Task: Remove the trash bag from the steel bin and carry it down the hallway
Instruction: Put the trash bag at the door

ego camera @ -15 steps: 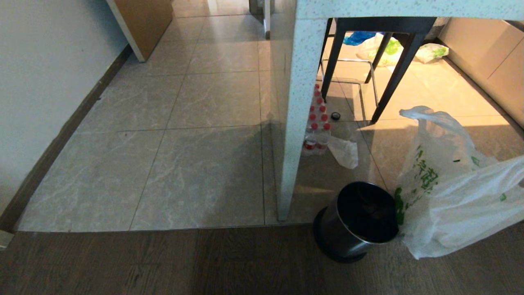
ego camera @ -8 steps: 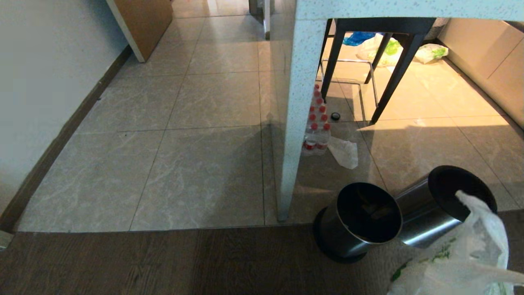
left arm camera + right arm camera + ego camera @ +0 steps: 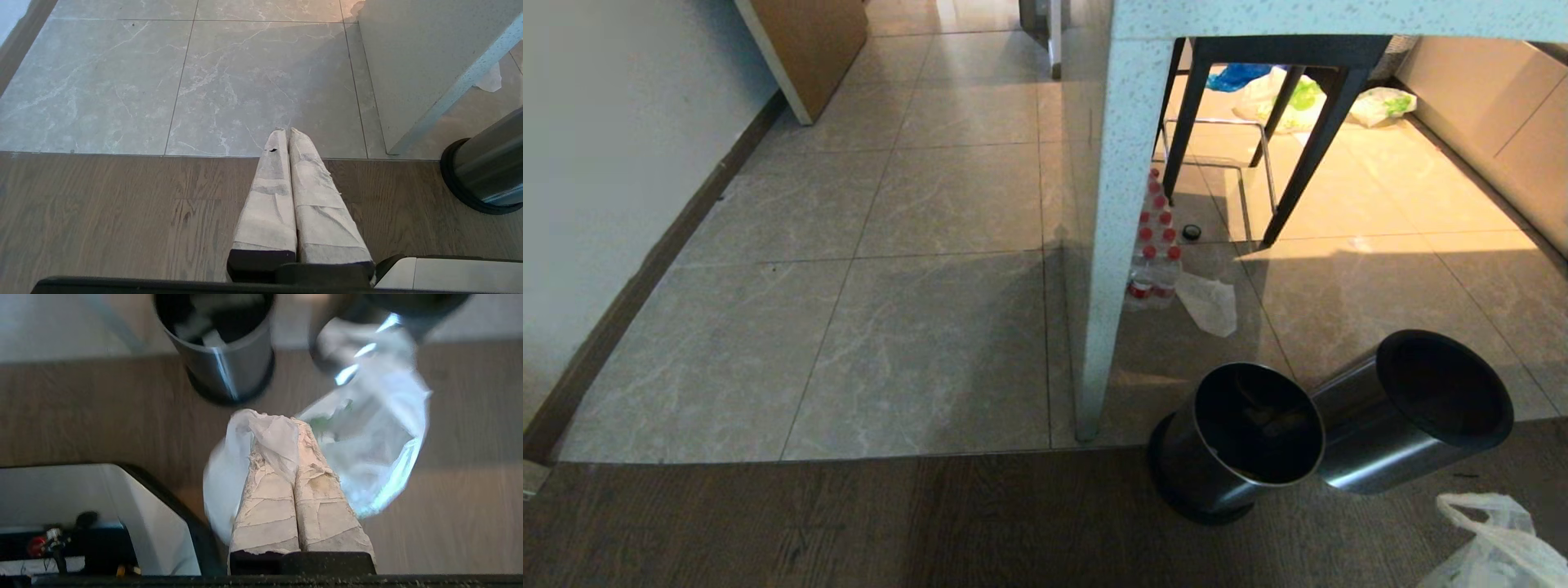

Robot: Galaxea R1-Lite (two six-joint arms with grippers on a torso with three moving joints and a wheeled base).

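The trash bag point(image 3: 1490, 551), thin white plastic with green print, shows only as a crumpled corner at the head view's bottom right edge. In the right wrist view my right gripper point(image 3: 286, 424) is shut on a pinch of the trash bag point(image 3: 372, 457), which hangs over the wooden floor just in front of the bins. The steel bin point(image 3: 1417, 420) leans to the right with its black mouth bare, touching a second steel bin point(image 3: 1237, 441) on its left. My left gripper point(image 3: 287, 131) is shut on nothing and hangs over the edge where wood meets tile. Hallway tiles point(image 3: 915, 204) run away along the left wall.
A speckled white counter leg point(image 3: 1115, 245) stands just left of the bins. Behind it are a pack of red-capped bottles point(image 3: 1158, 253), a small plain white bag point(image 3: 1210, 302) and black stool legs point(image 3: 1307, 147). More bags point(image 3: 1290, 94) lie farther back. A wooden door point(image 3: 805, 49) is at top left.
The trash bag has dropped from beside the bins to the head view's bottom right corner, toward me. The leaning steel bin it covered now stands in plain sight.
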